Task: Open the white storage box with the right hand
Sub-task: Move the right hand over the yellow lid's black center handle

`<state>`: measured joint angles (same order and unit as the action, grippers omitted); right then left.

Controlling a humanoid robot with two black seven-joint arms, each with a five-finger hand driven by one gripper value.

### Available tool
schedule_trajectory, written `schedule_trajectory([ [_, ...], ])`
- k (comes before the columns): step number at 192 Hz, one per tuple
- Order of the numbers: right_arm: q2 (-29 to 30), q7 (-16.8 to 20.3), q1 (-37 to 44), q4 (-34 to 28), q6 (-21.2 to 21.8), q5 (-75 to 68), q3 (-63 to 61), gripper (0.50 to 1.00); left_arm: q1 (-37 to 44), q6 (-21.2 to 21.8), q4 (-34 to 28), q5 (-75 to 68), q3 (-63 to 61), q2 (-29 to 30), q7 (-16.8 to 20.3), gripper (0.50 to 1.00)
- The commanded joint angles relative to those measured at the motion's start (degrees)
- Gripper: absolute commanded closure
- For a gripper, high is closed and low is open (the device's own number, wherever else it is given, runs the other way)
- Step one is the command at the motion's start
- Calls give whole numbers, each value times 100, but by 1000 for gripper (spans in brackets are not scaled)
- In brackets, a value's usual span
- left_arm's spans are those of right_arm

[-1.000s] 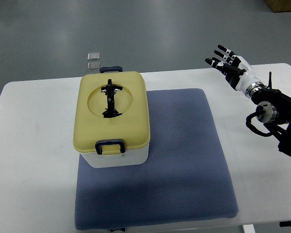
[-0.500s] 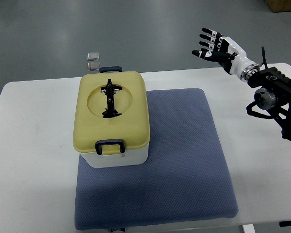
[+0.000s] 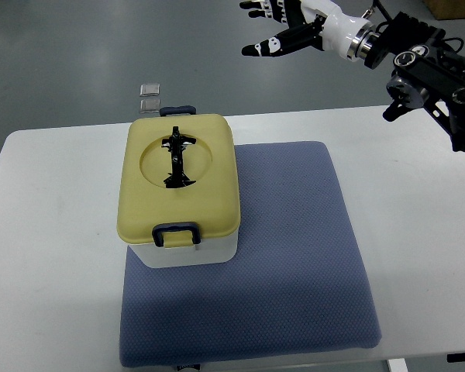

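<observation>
The white storage box [image 3: 190,254] stands on the left part of a blue mat [image 3: 294,263]. Its pale yellow lid [image 3: 209,182] is closed, with a black folding handle [image 3: 176,158] lying in a round recess and dark blue latches at the near side [image 3: 176,233] and far side [image 3: 177,111]. My right hand [image 3: 283,27] hovers high beyond the table's far edge, up and to the right of the box, fingers spread and holding nothing. Its black arm [image 3: 434,74] enters from the right. The left arm is out of view.
The white table [image 3: 54,256] carries the mat and box. Two small clear square items [image 3: 149,96] lie on the grey floor beyond the table, behind the box. A brown carton corner [image 3: 453,8] shows at the top right.
The right hand has risen and swung left, from above the table's far right corner to a spot beyond the far edge, closer to the box. The box has not moved.
</observation>
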<state>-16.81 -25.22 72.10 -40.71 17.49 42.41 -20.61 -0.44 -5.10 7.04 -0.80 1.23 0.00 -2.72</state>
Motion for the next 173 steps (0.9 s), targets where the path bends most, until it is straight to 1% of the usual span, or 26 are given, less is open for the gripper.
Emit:
schedule_trajectory([
  [1,20,-351,357,2,53,618,496,579,-9,0,8,1,0,0,8,500],
  [17,64,-580,603,-42,159,1172,716,579,0,0,8,1,0,0,-1,500],
  [32,196,-721,805,-121,185,1577,944,579,-9,0,8,1,-9,0,-1,500],
  [57,371,-978,1130,-227,185,1902,1349,579,-9,0,-1,1,-9,0,-1,500],
  [109,943,-978,1508,-280,115,2684,2070,579,0,0,-1,1,0,0,8,500],
  [134,1215,-978,1816,-280,97,3018,2412,581,-9,9,-1,1,0,0,8,500],
  [173,1523,-978,2326,-280,-70,3265,2931,581,-9,0,-1,1,0,0,-1,500],
])
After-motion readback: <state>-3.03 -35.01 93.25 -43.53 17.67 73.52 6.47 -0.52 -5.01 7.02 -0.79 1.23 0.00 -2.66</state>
